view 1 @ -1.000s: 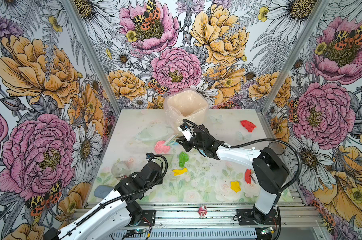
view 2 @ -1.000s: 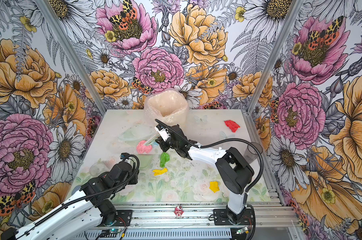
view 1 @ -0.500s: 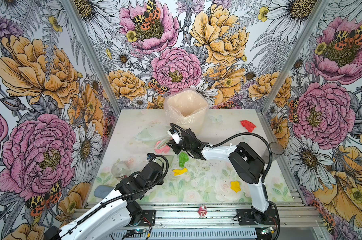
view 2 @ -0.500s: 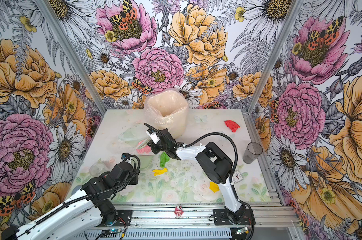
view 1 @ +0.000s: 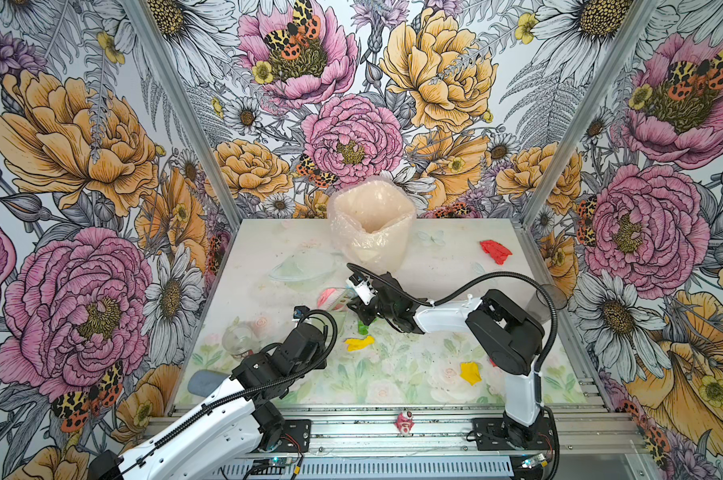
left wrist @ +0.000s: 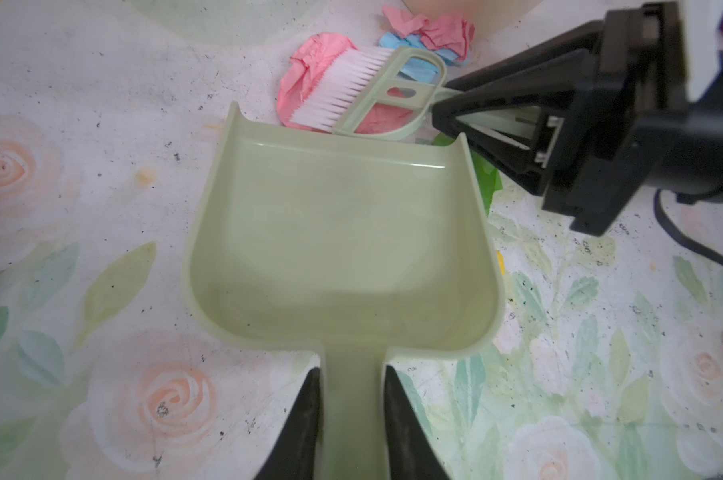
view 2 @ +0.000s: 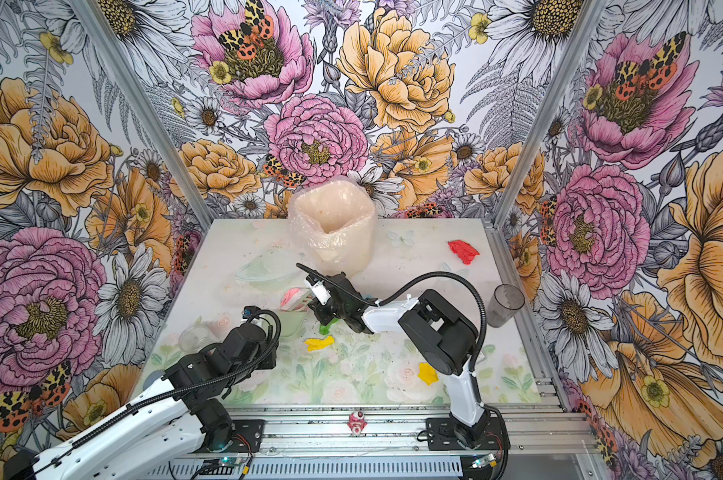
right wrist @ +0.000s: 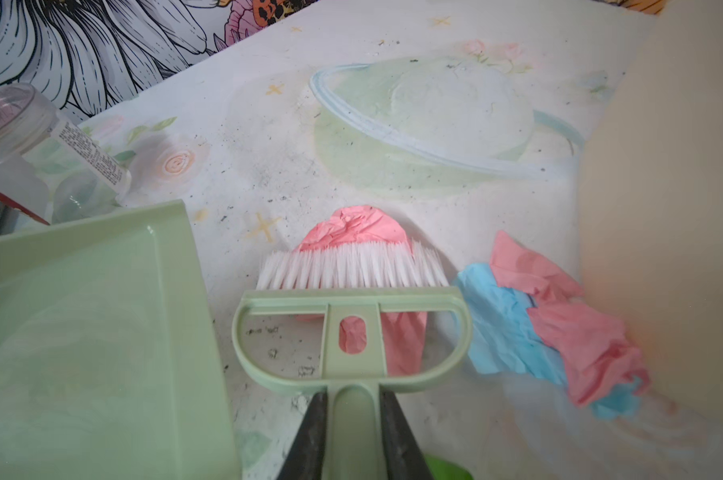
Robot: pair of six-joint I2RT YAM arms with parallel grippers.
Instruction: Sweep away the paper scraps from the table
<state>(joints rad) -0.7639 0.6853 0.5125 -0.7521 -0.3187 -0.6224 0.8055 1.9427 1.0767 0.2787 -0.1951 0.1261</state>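
Gripping the brush [right wrist: 351, 299] handle, right pincer [right wrist: 353, 399] holds bristles over a pink scrap [right wrist: 351, 228] at the counter's [view 1: 442, 257] middle. Left pincer [left wrist: 351, 374], clamped on the dustpan [left wrist: 343, 232] handle, aims its mouth there to catch.

Beside dustpan [right wrist: 81, 332], brush [right wrist: 351, 297] over paper scrap [right wrist: 351, 226]
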